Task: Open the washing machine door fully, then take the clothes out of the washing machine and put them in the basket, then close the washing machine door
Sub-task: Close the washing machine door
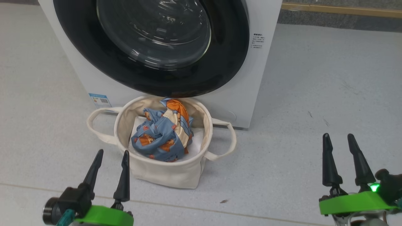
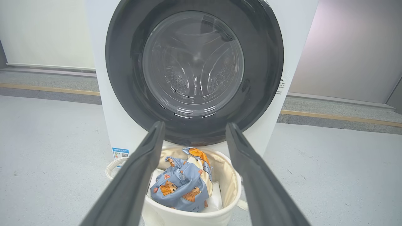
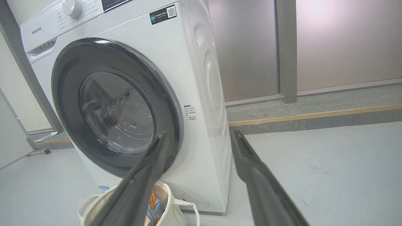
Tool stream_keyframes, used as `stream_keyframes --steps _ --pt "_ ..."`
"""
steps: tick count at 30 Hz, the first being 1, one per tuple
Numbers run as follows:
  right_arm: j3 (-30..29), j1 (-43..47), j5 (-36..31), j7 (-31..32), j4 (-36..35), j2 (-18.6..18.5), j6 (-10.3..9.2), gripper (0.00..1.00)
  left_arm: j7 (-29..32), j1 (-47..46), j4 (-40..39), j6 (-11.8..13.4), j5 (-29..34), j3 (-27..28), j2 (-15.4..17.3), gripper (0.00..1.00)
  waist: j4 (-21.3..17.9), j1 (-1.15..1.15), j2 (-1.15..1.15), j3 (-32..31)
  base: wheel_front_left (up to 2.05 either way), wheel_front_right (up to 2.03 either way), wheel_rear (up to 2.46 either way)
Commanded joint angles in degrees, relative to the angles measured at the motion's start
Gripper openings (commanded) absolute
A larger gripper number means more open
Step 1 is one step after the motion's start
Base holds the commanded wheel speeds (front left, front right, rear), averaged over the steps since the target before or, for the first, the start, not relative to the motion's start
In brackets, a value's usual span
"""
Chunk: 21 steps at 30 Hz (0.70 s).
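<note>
The white washing machine (image 1: 257, 81) (image 2: 295, 28) (image 3: 201, 78) stands ahead, and its glossy black round door (image 1: 150, 40) (image 2: 194, 72) (image 3: 116, 106) lies flat against the front, shut. In front of it stands the cream basket (image 1: 166, 172) (image 2: 234, 185) (image 3: 171, 204) with the light-blue bear-print clothes (image 1: 163, 135) (image 2: 182, 185) (image 3: 152, 208) bunched inside on a white sheet. My left gripper (image 1: 112, 156) (image 2: 194, 127) is open and empty, hanging near the basket's front left. At the lower right my right gripper (image 1: 338, 138) (image 3: 201, 136) is open and empty, well off to the basket's right.
Pale grey floor (image 1: 314, 103) spreads around the machine and basket. A raised grey kerb with a wooden strip (image 1: 342, 11) (image 3: 314, 116) runs behind. A metallic wall and grey post (image 3: 285, 50) stand to the machine's right.
</note>
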Motion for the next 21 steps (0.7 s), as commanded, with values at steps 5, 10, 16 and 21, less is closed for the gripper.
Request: stream_keyframes --steps 5,10,16,21 --pt "1.07 -0.09 0.12 -0.23 -1.35 -0.21 -0.01 1.0 -0.34 -0.06 -1.87 -0.27 0.0 2.39 0.45 1.0 -0.31 0.0 0.0 -0.61 0.0 0.0 0.0" --pt "1.04 -0.32 0.43 -0.23 -1.11 -0.2 -0.01 1.0 -0.34 -0.23 -1.73 -0.28 0.15 2.37 0.44 1.0 -0.44 0.0 0.0 -0.73 0.0 0.0 0.0" --pt "1.22 -0.18 0.68 -0.23 -0.61 -0.2 -0.01 1.0 -0.34 0.04 -1.21 -0.29 0.16 2.56 0.44 1.0 -0.62 0.0 0.0 -1.42 0.0 0.0 0.0" --pt "1.06 -0.2 0.76 -0.23 -0.55 -0.2 -0.01 1.0 -0.34 0.18 -0.97 -0.3 0.09 2.29 0.44 1.0 -0.59 0.0 0.0 -1.78 0.0 0.0 0.0"
